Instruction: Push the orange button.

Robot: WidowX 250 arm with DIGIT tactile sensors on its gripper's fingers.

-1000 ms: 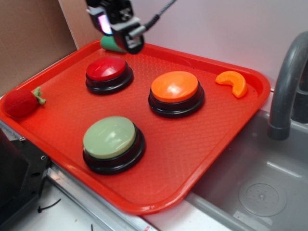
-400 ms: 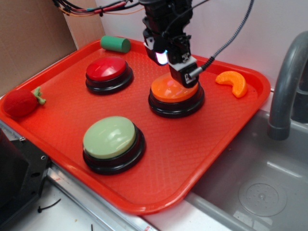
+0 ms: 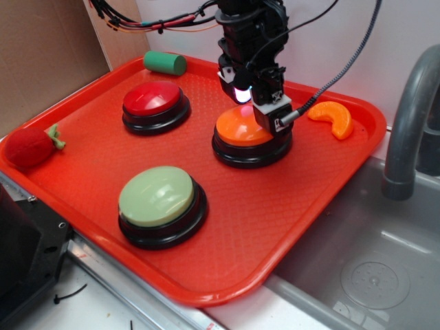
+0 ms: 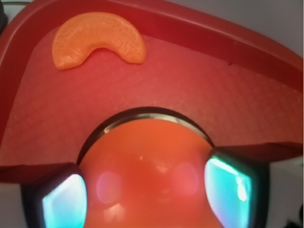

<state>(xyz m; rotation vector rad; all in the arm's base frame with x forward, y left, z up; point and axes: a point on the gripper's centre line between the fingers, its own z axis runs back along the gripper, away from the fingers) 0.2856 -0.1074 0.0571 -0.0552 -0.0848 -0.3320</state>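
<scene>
gripper (image 3: 265,113) sits over the orange button (image 3: 240,130), fingers spread (dome between them).

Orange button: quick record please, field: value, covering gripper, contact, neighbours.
target: orange button, mid-tray
gripper: over the button's dome, fingers straddling it
contact: cannot tell
jaws: open
tray: red, beside sink
other buttons: red button, green button
loose items: orange slice, green cylinder, strawberry
</scene>
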